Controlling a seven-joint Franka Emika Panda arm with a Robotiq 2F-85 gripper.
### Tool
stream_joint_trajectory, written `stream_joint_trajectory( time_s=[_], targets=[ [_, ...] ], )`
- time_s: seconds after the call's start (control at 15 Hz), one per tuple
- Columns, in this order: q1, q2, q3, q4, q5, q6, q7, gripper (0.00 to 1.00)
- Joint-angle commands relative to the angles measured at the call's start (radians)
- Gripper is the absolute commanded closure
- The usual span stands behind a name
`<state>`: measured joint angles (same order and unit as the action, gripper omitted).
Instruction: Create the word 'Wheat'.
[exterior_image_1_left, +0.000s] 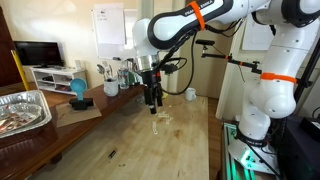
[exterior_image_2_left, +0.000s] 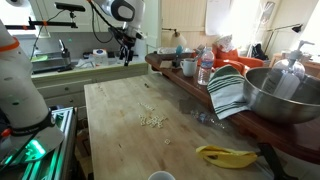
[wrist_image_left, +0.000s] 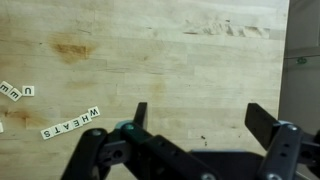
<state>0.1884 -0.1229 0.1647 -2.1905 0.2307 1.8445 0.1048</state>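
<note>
The gripper (wrist_image_left: 200, 108) hangs over the wooden table (wrist_image_left: 150, 40) with its two fingers (wrist_image_left: 141, 112) spread wide and nothing between them. In the wrist view a short row of pale tiles (wrist_image_left: 70, 123) lies flat on the wood at the lower left, slanting up to the right, well clear of the nearer finger. It carries dark letters too small to read with certainty. A few stray tiles (wrist_image_left: 14, 91) lie apart from the row at the left edge, and a brownish stain (wrist_image_left: 70, 47) marks the board above them. In an exterior view the gripper (exterior_image_1_left: 152, 102) points straight down above the table (exterior_image_1_left: 130, 150), with tiny pale pieces on the wood just below it and a dark speck (exterior_image_1_left: 111, 153) nearer the camera. A foil tray (exterior_image_1_left: 22, 110) sits on the side counter. In an exterior view the tiles show only as a small whitish cluster (exterior_image_2_left: 152, 121) about mid-table (exterior_image_2_left: 110, 150), and the gripper (exterior_image_2_left: 126, 58) stands at the far end. A banana (exterior_image_2_left: 225, 155), a striped towel (exterior_image_2_left: 228, 92) and a metal bowl (exterior_image_2_left: 285, 95) sit along the table's edge.
</note>
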Motion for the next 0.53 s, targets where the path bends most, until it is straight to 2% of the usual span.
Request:
stream_joint_trajectory(
  time_s=[0.0,0.47],
  targets=[
    [-0.006,0.0,0.005,0.001,0.0,-0.002,0.0,0.0],
    [-0.006,0.0,0.005,0.001,0.0,-0.002,0.0,0.0]
  ],
)
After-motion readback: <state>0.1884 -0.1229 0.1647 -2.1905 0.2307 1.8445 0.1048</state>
